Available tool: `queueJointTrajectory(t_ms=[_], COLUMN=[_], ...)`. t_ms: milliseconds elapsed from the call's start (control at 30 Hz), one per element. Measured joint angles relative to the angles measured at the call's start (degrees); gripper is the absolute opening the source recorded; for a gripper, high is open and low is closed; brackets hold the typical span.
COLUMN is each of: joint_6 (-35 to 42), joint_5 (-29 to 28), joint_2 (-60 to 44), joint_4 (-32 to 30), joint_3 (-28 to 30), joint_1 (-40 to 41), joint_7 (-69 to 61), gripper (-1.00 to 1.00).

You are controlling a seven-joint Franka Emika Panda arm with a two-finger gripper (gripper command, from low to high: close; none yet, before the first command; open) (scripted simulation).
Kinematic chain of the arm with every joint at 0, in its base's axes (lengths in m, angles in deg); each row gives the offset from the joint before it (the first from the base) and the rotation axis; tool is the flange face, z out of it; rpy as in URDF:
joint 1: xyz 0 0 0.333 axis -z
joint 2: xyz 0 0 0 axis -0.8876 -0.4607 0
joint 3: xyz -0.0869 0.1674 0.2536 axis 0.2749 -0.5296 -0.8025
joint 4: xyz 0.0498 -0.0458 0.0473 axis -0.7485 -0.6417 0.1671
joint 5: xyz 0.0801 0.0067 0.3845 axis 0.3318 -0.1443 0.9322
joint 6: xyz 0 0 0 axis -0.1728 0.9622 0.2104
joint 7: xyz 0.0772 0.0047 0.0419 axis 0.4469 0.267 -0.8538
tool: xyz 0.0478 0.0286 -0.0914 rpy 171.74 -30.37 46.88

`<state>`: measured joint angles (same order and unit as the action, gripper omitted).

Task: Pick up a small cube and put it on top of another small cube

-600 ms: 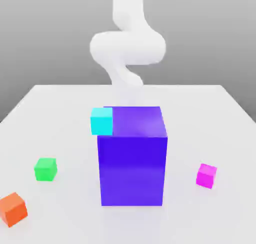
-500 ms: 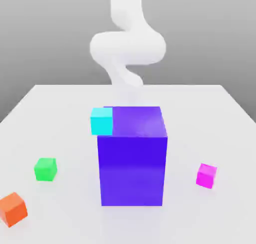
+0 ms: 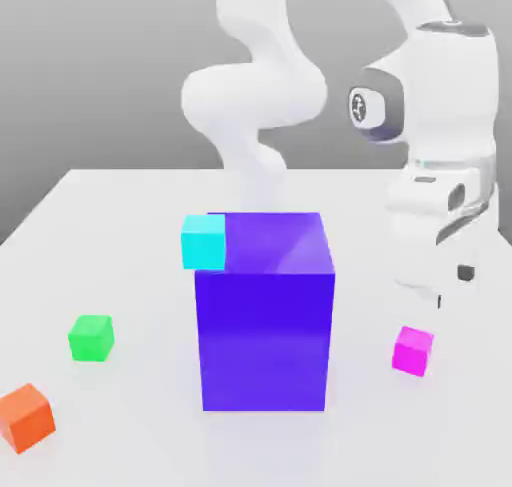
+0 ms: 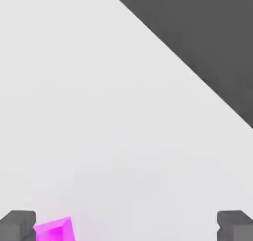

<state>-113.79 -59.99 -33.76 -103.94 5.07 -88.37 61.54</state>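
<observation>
Arm: the white arm point(image 3: 255, 95) bends over the back of the table point(image 3: 120, 235); its hand hangs at the exterior view's right, pointing down.
Gripper: the gripper point(image 4: 126, 227) hovers above the table, just over the pink cube and not touching it.
Fingers: spread wide, nothing between them; the two dark fingertips point(image 4: 17, 225) show far apart in the hand view.
Pink cube: the pink cube point(image 3: 412, 350) sits on the table at the exterior view's right, beside the big purple block point(image 3: 265, 310) but apart from it. In the hand view the pink cube point(image 4: 54, 230) lies close to one fingertip, off to the side of the gap's middle.
Green cube: the green cube point(image 3: 91, 337) rests on the table at the exterior view's left, well apart from the pink one, with the purple block between them.
Cyan cube: the cyan cube point(image 3: 204, 241) appears at the purple block's upper left corner.
Orange cube: the orange cube point(image 3: 26, 416) lies near the front left corner, near the green cube.
</observation>
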Motion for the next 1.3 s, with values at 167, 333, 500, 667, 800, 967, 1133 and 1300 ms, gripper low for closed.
queueJointTrajectory(t_ms=[167,333,500,667,800,967,1133,1300], joint_6=[-7.7,-15.2,-15.2,-10.9,-4.7,-3.7,-3.5,-2.8], joint_5=[-8.9,-12.7,-12.9,-10.6,-5.2,-4.8,-7.5,-12.4], joint_2=[-10.5,-19.9,-19.9,-14.6,-6.7,-2.6,0.7,4.3], joint_4=[-2.0,-0.3,-0.3,-1.3,-2.8,-0.6,2.0,4.3], joint_3=[2.7,8.7,8.6,6.1,3.9,6.3,10.1,15.4], joint_1=[-3.8,-8.9,-8.9,-6.9,-5.9,-0.7,5.4,11.2], joint_7=[4.0,7.0,7.1,5.3,1.4,-5.0,-12.3,-21.2], gripper=[0.00,-1.00,-1.00,-1.00,-1.00,-1.00,-1.00,-1.00])
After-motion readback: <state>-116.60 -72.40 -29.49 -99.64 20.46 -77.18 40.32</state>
